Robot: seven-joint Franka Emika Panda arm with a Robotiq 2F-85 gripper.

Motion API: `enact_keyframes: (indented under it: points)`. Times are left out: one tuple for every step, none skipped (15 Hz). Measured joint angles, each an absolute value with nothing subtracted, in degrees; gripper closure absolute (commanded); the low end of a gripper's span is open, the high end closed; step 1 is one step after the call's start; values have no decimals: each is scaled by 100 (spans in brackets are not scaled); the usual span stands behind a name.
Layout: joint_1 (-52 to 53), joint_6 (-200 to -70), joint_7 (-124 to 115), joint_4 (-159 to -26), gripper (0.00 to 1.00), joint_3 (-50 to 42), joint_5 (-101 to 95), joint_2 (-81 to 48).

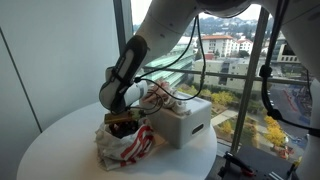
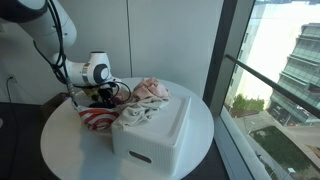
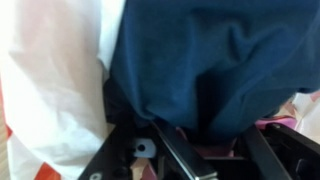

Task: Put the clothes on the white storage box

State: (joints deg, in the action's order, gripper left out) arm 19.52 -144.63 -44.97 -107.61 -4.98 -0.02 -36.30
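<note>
In an exterior view, the rectangular white plastic storage box (image 1: pixel 188 125) stands on the round white table (image 1: pixel 60 142). The black gripper (image 1: pixel 122 122) hangs low just beside the box, over a crumpled red-and-white striped plastic bag (image 1: pixel 128 147) that lies against the box's side. A pale pinkish garment (image 1: pixel 160 96) lies heaped on the box's top.

In an exterior view from another spot, the same box (image 2: pixel 150 140) carries the pinkish heap (image 2: pixel 147 98), with the striped bag (image 2: pixel 93 117) and the gripper (image 2: pixel 103 98) beside the box (the jaws are hidden here).

In the wrist view, a dark blue cloth (image 3: pixel 210 60) fills the space above the black fingers (image 3: pixel 175 150) and reaches down between them; whether they pinch it I cannot tell. White plastic (image 3: pixel 50 80) lies beside it.
</note>
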Motion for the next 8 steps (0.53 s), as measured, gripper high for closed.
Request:
enact_keyframes:
  points:
    - [1974, -14414, -4596, -10764, 96, -530, -71, -3592]
    - [1997, -14351, -4705, -10766, 95, -566, -155, -3546]
    - [2011, -14299, -4801, -10780, 95, -591, -223, -3471]
    - [2019, -14272, -4872, -10812, 95, -608, -288, -3355]
    - [2020, -14256, -4910, -10866, 95, -609, -327, -3189]
    - [2020, -14236, -4956, -10941, 95, -609, -344, -2972]
    - [2017, -14220, -5022, -11031, 95, -610, -363, -2719]
    - [2010, -14215, -5087, -11129, 95, -610, -371, -2454]
